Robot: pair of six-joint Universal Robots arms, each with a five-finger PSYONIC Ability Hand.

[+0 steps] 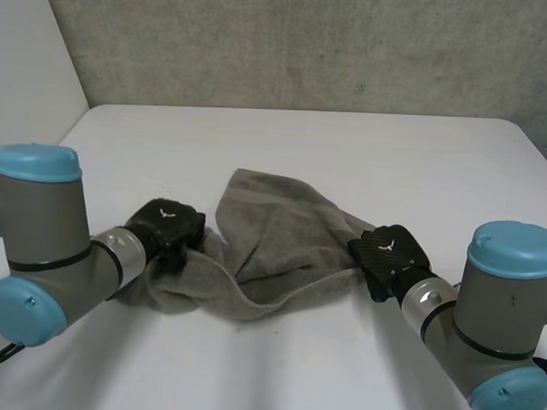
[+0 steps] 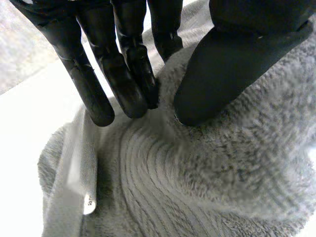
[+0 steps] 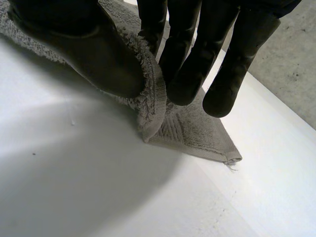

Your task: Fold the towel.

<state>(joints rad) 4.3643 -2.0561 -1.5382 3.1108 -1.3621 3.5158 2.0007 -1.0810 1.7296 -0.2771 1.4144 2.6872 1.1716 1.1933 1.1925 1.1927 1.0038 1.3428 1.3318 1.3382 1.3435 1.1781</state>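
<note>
The white table (image 1: 349, 145) carries everything, with a grey concrete wall (image 1: 308, 43) rising beyond the towel's far side. The towel (image 1: 272, 241), grey and rumpled, lies on the table between the two arms, its far part spread in a rough flap and its near edge sagging in a loose curve from one hand to the other. The left arm (image 1: 45, 240) comes in at the towel's left end and the right arm (image 1: 496, 315) at its right end. The left hand (image 1: 168, 226) sits on the bunched left end of the towel. In its wrist view the fingers (image 2: 118, 79) stand nearly straight against one side of a raised ridge of towel (image 2: 222, 168), and the thumb (image 2: 232, 64) bears on the other side, so the cloth is pinched between them. The right hand (image 1: 391, 253) is at the towel's right edge. In its wrist view the thumb (image 3: 84, 49) and fingers (image 3: 185, 69) close on a lifted fold of that edge, the hem curling up between them, while a flat corner of the towel (image 3: 192, 131) lies on the table (image 3: 98, 187) just past the fingertips.
</note>
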